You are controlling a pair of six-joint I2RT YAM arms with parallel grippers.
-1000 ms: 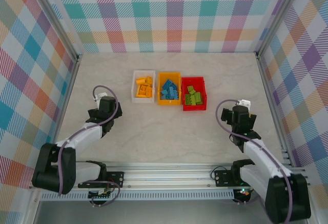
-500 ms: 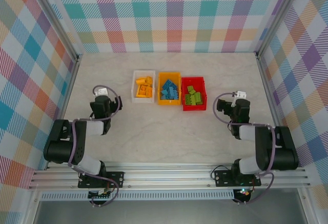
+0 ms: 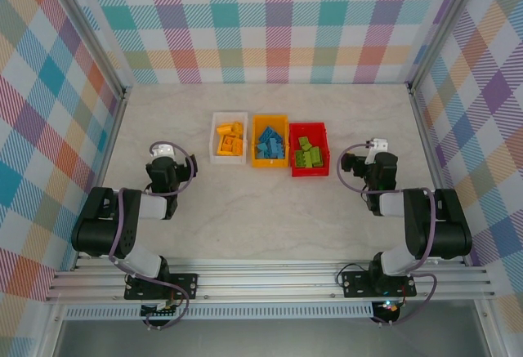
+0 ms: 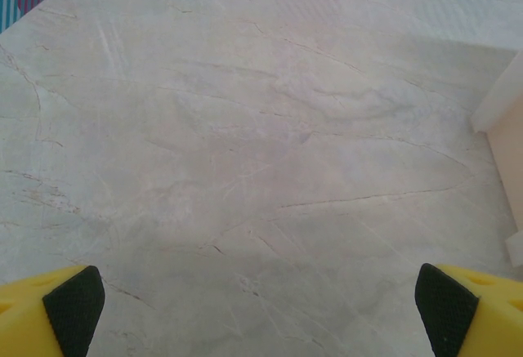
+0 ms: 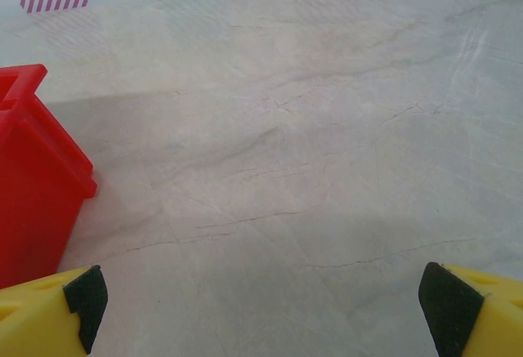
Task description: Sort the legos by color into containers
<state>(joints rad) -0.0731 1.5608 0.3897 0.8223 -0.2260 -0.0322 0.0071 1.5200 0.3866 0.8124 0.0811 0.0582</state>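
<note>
The left gripper (image 4: pixel 260 312) stands wide apart, with nothing between its jaws. Its two yellow fingertips (image 4: pixel 75 308), with their black pads, sit at the lower corners of the left wrist view, and bare marbled table (image 3: pixel 270 210) lies between them. Ahead of this gripper and off to its right is a corner of the white bin (image 4: pixel 500 100), apart from the fingers.

The right gripper (image 5: pixel 265 300) is spread just as wide and holds nothing. Its black-padded fingertips (image 5: pixel 445 304) are at the lower corners of the right wrist view. The red bin (image 5: pixel 37 177) stands just ahead of its left finger, near it but not touching.

From above, the left gripper (image 3: pixel 163 161) and the right gripper (image 3: pixel 377 157) lie low over the table on either side of the row of containers. The white bin (image 3: pixel 214 138) is nearest the left gripper, forward and to its right. The orange-yellow bin (image 3: pixel 270 118) sits in the middle, touching or almost touching its neighbours. The red bin (image 3: pixel 310 172) is nearest the right gripper, to its left.

The yellow-orange bricks (image 3: pixel 230 139) lie in the white bin, the blue bricks (image 3: pixel 269 143) in the orange-yellow bin, and the green bricks (image 3: pixel 309 154) in the red bin. All are well clear of both grippers.
</note>
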